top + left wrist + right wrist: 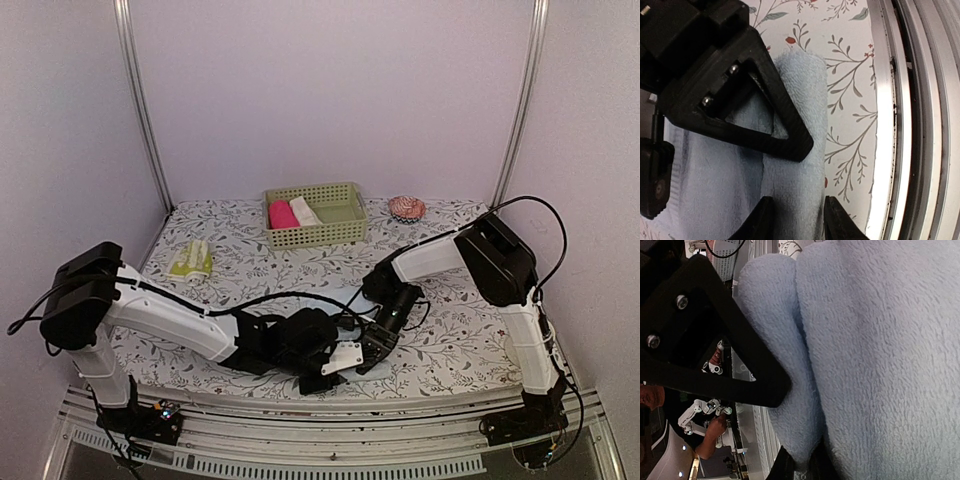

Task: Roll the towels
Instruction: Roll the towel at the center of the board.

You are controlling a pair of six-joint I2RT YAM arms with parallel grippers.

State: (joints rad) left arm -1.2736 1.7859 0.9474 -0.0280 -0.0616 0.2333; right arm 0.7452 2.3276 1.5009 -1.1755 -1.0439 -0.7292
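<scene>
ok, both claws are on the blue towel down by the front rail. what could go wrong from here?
1. The rolled part of the light blue towel lies right beside the front rail; a nudge that way might push it off the table.
2. The right claw pinches only a thin fold, which could slip out and loosen the roll.
3. The left claw straddles the same roll close by, so the two claws may knock together.

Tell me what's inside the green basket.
The green basket holds a pink roll and a cream-white roll at its left end. Its near wall hides part of the floor.
</scene>
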